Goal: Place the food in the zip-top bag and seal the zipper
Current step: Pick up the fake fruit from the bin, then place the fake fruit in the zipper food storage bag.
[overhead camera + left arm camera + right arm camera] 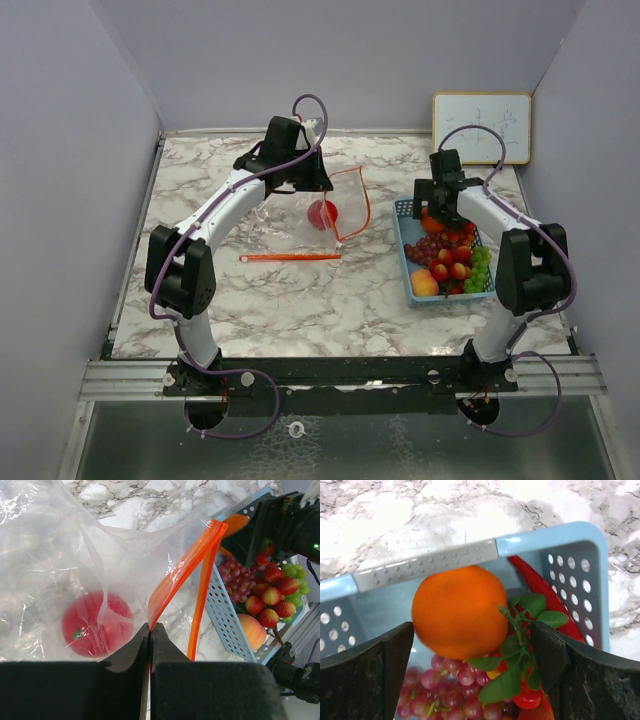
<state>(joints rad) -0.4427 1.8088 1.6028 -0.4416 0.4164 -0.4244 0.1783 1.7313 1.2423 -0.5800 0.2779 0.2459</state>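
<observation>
Two arms split the bagging job: one props the bag, the other reaches for fruit.

At left, the left pincer is clamped shut on the zip-top bag beside its orange zipper strip, lifting one lip off the counter. A red tomato lies inside. The film looks thin, limp and slippery, and is best pinched at the stiffer strip. At right, the right pincer hangs wide open astride the orange in the blue basket, above the grapes and beside a chili. The orange looks light, smooth and firm, so a grip across its widest part should hold.
</observation>
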